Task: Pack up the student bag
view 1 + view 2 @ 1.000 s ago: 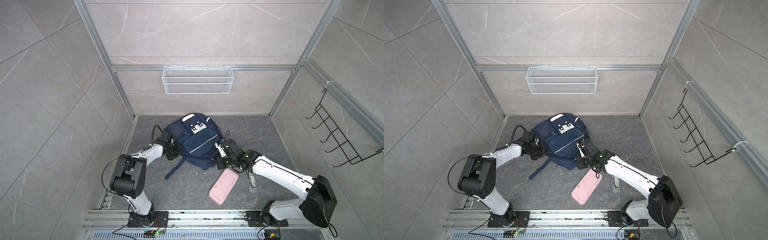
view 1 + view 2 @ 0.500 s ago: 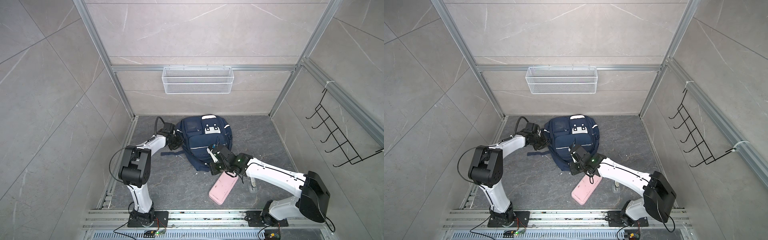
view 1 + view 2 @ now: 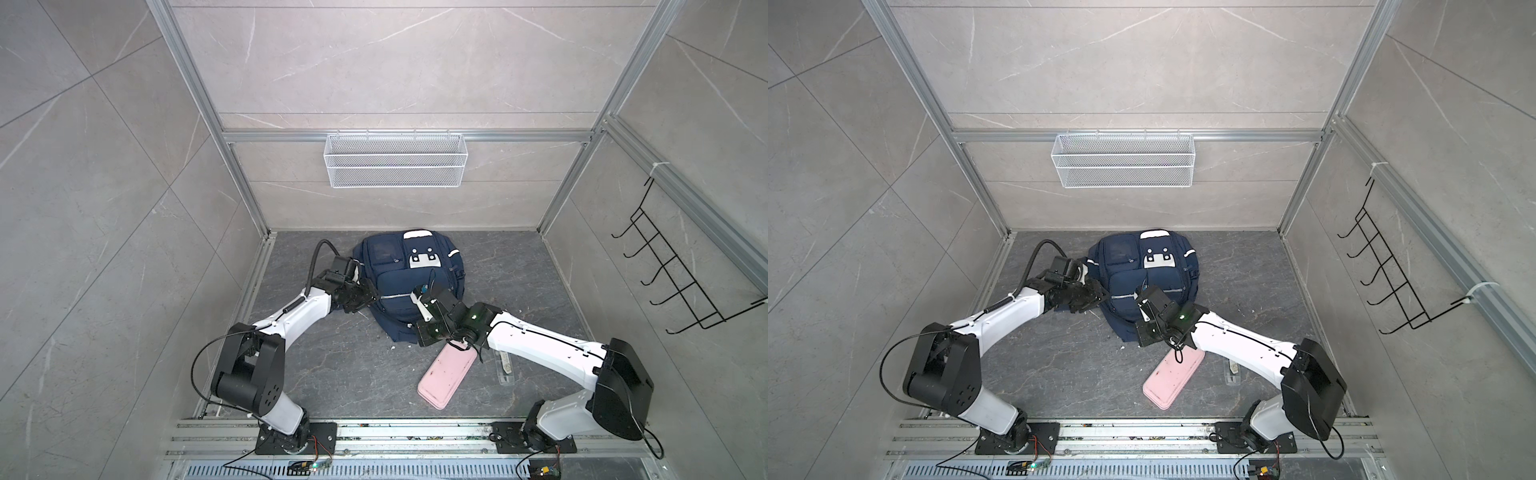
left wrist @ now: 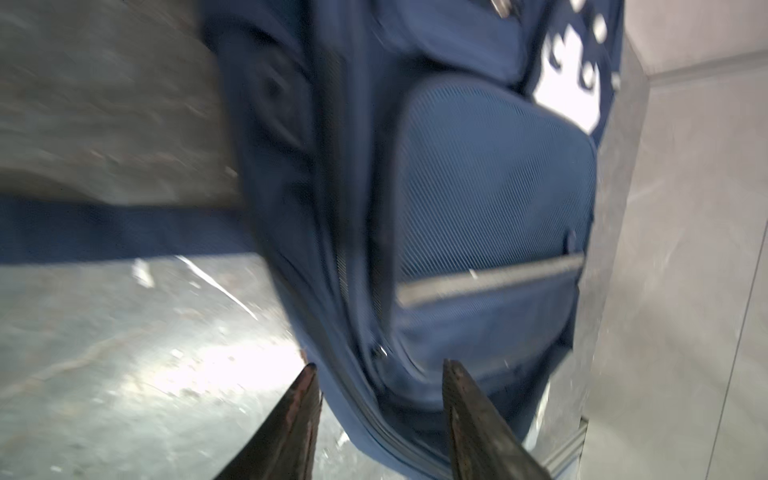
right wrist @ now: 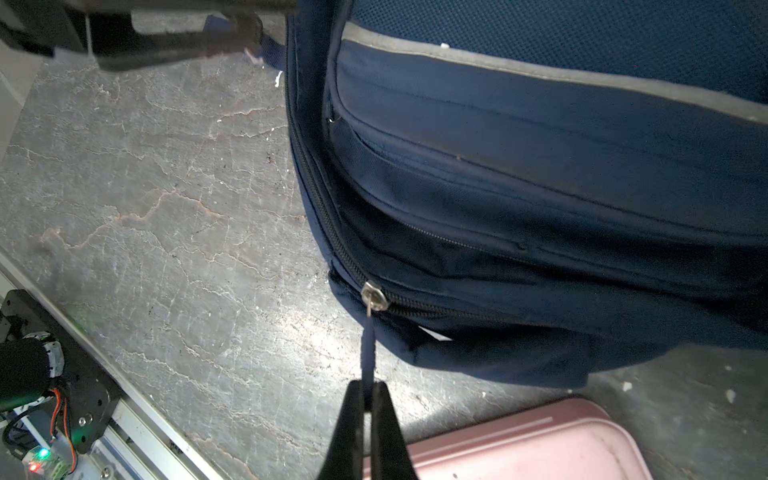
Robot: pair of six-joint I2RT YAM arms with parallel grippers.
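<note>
**Writing:** the student bag [image 3: 399,286] carries white patches [image 3: 423,259] on its upper front. They are too small in both top views, and too blurred in the left wrist view, for us to read any lettering or brand.

**Materials:** the bag is navy woven fabric, ribbed on the front pocket and rounded at the corners. A thin grey reflective stripe [image 5: 540,70] crosses that pocket, and dark coil zippers run round the edge. A small silver metal slider [image 5: 374,296] sits at the bag's corner, and a narrow navy zipper pull [image 5: 368,353] stretches straight from it. The tabletop [image 3: 332,365] is dark grey and stone-like, with pale veins and scattered white crumbs. A pink oblong case [image 3: 446,376], smooth with rounded corners, lies just beside the bag's near edge. A white wire-mesh basket [image 3: 395,166] hangs on the rear wall.

**Position:** the bag lies front up at the middle rear of the tabletop, close to the back wall. The right pincer [image 5: 368,388] has its fingers pressed together on the end of the zipper pull. It sits just off the bag's near corner, between the bag and the pink case. The left pincer [image 4: 378,365] stands spread at the bag's left side. In the left wrist view the bag's rounded edge lies between its two dark fingers [image 4: 469,415] — the blur keeps us from telling whether they touch the fabric.
</note>
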